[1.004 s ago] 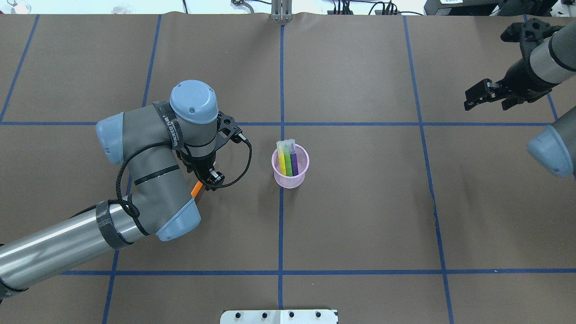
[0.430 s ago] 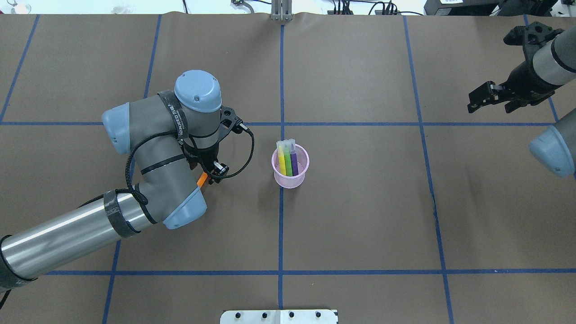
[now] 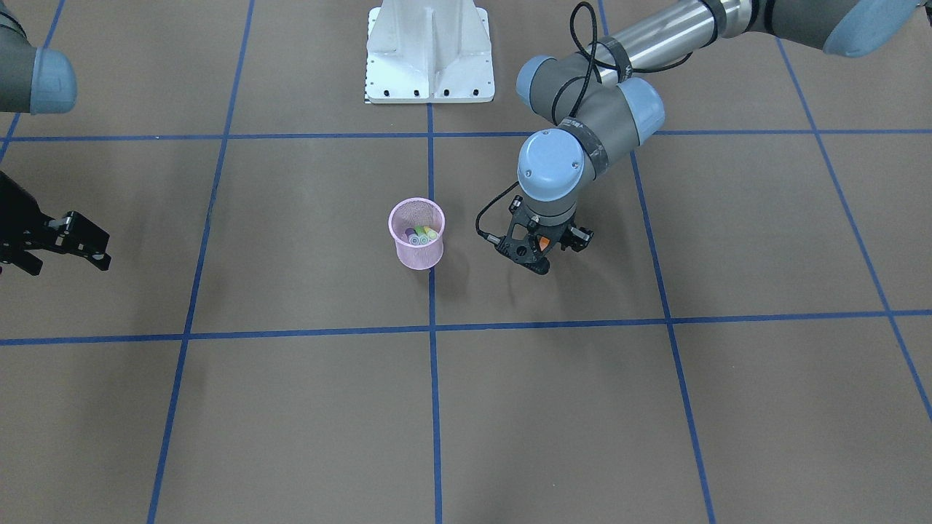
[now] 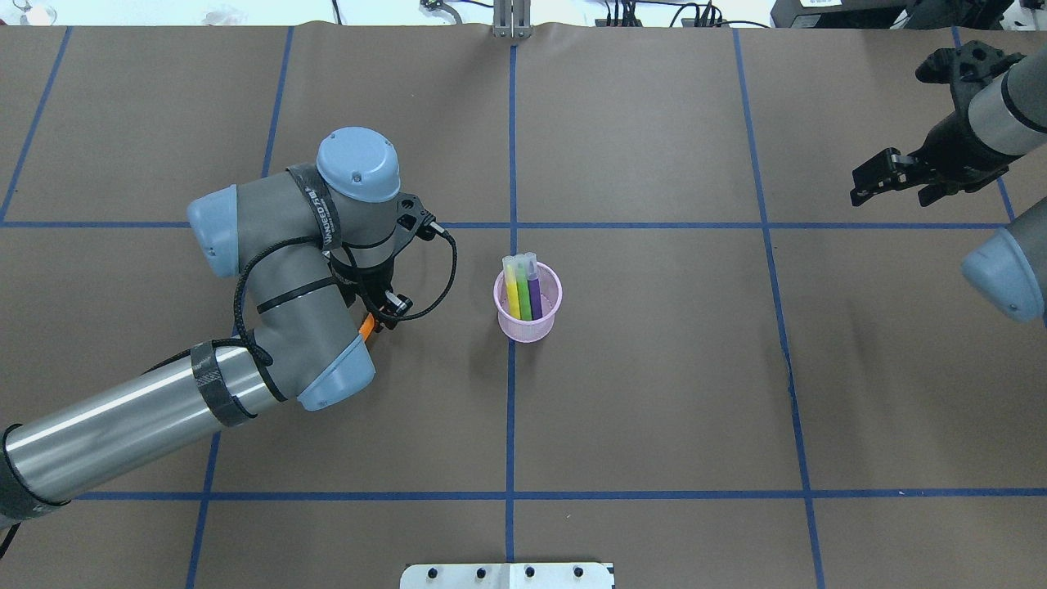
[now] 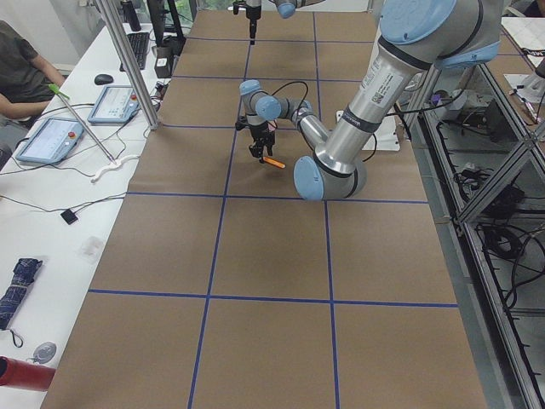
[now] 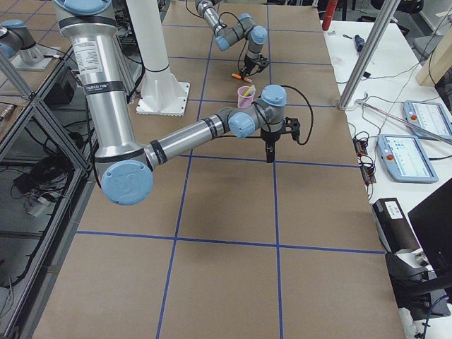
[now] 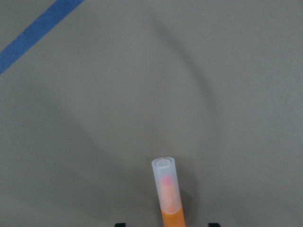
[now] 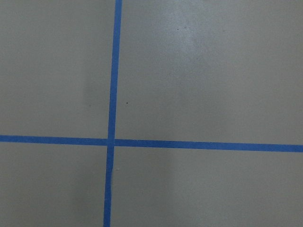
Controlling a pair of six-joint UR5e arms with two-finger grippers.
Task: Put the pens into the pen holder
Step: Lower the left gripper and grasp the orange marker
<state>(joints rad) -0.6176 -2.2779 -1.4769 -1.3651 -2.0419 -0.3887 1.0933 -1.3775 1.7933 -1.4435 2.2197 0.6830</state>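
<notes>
The pink mesh pen holder (image 4: 527, 325) stands at the table's middle, also in the front view (image 3: 419, 255). A yellow pen (image 4: 511, 288), a green pen (image 4: 523, 294) and a purple pen (image 4: 535, 293) stand in it with pale caps up. My left gripper (image 4: 384, 315) is left of the holder, part open around the orange pen (image 4: 366, 325). The left wrist view shows the orange pen (image 7: 173, 215) with its translucent cap pointing out over the brown paper. My right gripper (image 4: 887, 195) hangs open and empty at the far right.
Brown paper with blue tape grid lines (image 4: 511, 409) covers the table. The white robot base (image 3: 429, 51) stands at the robot's edge. The left arm's elbow (image 4: 327, 384) hangs over the paper beside the orange pen. Operators' desks with tablets (image 5: 51, 136) border the far side.
My left gripper has moved a little away from the robot and toward the holder, the orange pen not yet gripped. My right gripper has drifted slightly farther to the right.
</notes>
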